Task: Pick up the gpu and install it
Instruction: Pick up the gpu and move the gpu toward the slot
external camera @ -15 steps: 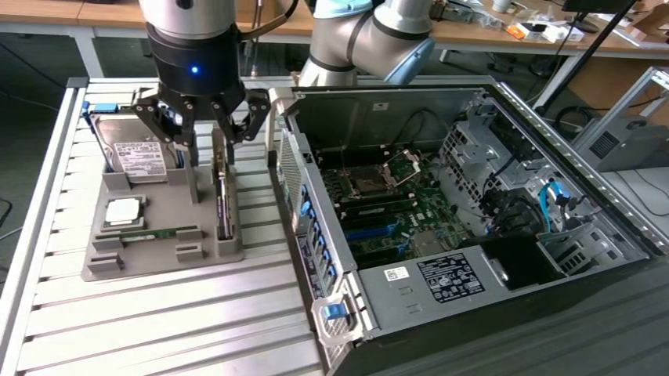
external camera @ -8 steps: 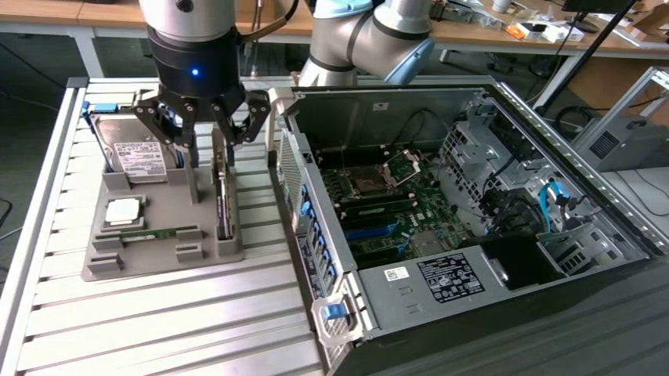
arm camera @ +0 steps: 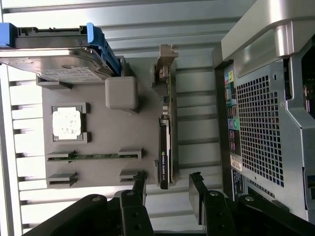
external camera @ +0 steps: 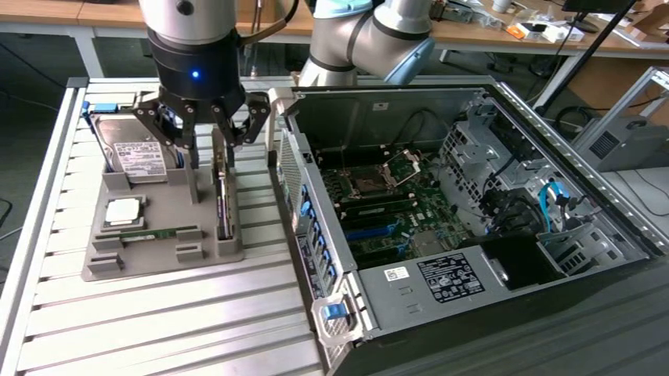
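The gpu (external camera: 222, 200) stands on edge in a slot of the grey holder tray (external camera: 157, 258), seen as a thin dark strip with a silvery bracket at its far end. In the wrist view the gpu (arm camera: 166, 147) runs lengthwise, and one end of it lies between the two black fingers (arm camera: 140, 184). My gripper (external camera: 215, 133) hangs just above the card's near end. It is open, with one finger on each side of the card and a gap on both sides (arm camera: 168, 189). Nothing is held.
The same tray also holds a hard drive (external camera: 136, 153) with a white label, a square processor (external camera: 124, 210) and a green memory stick (external camera: 157, 233). The open computer case (external camera: 450, 204) lies close on the exterior view's right, its motherboard (external camera: 381, 211) exposed. Its rear wall (arm camera: 266, 123) is near the gripper.
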`<state>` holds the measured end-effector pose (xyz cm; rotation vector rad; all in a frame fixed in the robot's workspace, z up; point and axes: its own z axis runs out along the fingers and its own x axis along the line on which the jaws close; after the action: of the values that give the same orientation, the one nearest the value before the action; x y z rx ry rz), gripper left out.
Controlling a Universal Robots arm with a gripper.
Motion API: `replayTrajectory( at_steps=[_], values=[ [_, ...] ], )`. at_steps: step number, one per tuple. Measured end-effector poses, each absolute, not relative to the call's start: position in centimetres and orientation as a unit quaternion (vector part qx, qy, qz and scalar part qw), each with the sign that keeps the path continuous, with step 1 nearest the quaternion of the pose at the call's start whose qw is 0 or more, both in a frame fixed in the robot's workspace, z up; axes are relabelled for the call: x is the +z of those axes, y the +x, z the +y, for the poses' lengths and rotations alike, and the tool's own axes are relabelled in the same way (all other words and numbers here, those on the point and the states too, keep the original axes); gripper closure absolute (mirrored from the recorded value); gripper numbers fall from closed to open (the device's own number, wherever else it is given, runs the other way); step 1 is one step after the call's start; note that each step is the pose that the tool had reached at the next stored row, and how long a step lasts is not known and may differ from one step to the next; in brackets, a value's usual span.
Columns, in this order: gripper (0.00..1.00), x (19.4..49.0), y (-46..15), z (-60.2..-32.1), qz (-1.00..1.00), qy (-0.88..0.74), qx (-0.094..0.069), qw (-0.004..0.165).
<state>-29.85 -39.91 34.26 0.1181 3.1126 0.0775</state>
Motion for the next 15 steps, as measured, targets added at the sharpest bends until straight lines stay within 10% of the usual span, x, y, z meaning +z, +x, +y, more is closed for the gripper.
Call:
replayTrajectory(
  at_steps=[15],
  values=[
    [0.52,33.9,-29.85,-39.91,0.999,0.038,0.025,0.013]
  ],
)
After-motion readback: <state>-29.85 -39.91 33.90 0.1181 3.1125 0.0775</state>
